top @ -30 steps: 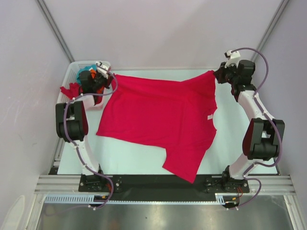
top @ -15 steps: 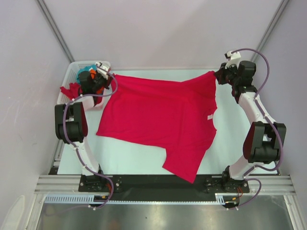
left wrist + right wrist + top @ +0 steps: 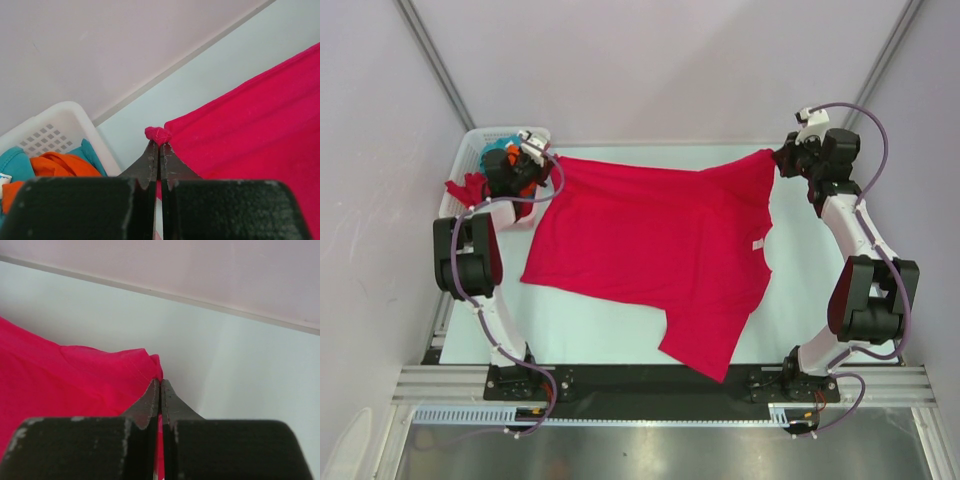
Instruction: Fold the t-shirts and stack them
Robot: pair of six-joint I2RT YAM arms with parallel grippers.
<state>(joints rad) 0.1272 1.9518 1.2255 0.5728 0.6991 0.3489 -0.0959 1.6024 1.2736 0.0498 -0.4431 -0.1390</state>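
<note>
Plain pale walls (image 3: 650, 60) enclose a white table (image 3: 800, 290).

From above, the left gripper (image 3: 548, 160) covers much of the basket (image 3: 478, 138) beside the left corner of the shirt (image 3: 660, 250); the cloth (image 3: 497, 153) inside shows only as scraps. The label (image 3: 757, 244) by the shirt's right edge is too small to read. Both wrist views cut the shirt off at the frame, its pinched corners hidden between closed fingers (image 3: 150, 165); the body of the right gripper (image 3: 160, 385) is a dark blur.
</note>
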